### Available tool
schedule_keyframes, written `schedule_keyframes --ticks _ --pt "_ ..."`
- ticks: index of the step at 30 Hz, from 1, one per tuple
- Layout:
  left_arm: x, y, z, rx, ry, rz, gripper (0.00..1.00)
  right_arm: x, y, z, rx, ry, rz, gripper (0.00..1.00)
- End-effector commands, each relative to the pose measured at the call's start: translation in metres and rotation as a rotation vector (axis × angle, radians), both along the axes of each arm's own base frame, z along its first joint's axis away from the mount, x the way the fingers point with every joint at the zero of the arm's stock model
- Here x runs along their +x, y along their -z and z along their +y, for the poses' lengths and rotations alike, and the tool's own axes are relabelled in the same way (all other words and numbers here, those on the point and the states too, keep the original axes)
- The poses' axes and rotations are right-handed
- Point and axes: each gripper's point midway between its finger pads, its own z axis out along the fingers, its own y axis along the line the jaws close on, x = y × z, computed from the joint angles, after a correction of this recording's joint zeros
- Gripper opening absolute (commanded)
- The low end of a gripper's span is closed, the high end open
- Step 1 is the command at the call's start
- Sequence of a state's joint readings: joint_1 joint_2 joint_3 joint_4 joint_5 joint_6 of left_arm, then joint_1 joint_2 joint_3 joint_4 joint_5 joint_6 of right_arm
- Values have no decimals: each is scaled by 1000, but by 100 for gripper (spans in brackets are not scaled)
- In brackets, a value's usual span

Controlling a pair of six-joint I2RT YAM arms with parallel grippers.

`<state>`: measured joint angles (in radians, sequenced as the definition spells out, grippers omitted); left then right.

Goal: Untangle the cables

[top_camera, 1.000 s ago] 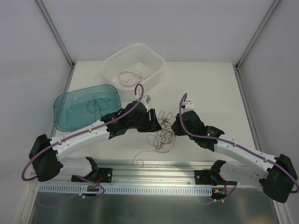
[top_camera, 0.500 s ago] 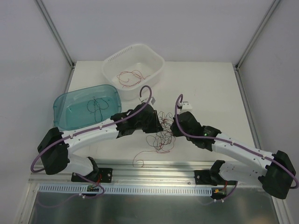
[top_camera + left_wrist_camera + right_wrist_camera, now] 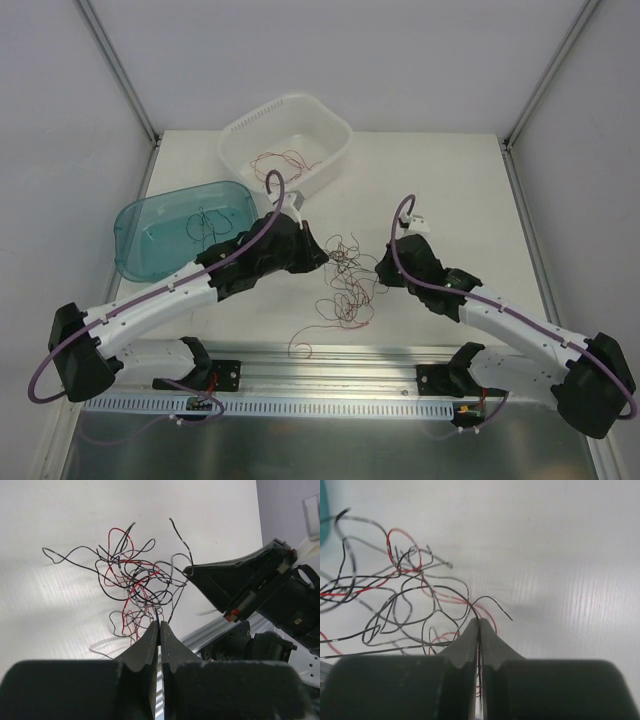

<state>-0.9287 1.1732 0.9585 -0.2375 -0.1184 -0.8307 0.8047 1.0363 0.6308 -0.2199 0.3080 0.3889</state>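
Left gripper (image 3: 159, 626) and right gripper (image 3: 479, 623) each pinch a strand of the cables (image 3: 345, 285) at mid-table (image 3: 450, 180); pull apart slowly, watching for snags.

The left arm (image 3: 150, 300) and right arm (image 3: 515, 328) share white tubular links, bulky black joint housings (image 3: 85, 352), thick purple cables (image 3: 267, 192) looping alongside, and black wedge-shaped tool fingers (image 3: 142, 647).

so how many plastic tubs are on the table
2. A white perforated plastic tub sits at the far middle of the table. A translucent teal plastic tub lies nearer, to its left. Both are plain in the top view, and none seems hidden.
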Motion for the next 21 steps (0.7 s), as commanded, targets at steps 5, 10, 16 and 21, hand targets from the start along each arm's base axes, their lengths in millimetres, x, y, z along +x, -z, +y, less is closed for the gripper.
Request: schedule_keyframes --ticks 5,10,16,21 --pt "13 -37 71 20 -82 -96 0 -5 41 -91 -123 274 172 1" --pt "11 -32 89 77 -82 -92 0 -7 38 -127 -152 397 230 3" --pt "7 -17 85 108 -32 -58 0 -9 6 -132 -160 366 213 23" --pt "-2 -7 68 105 68 -11 0 -10 -29 -98 -83 150 129 57"
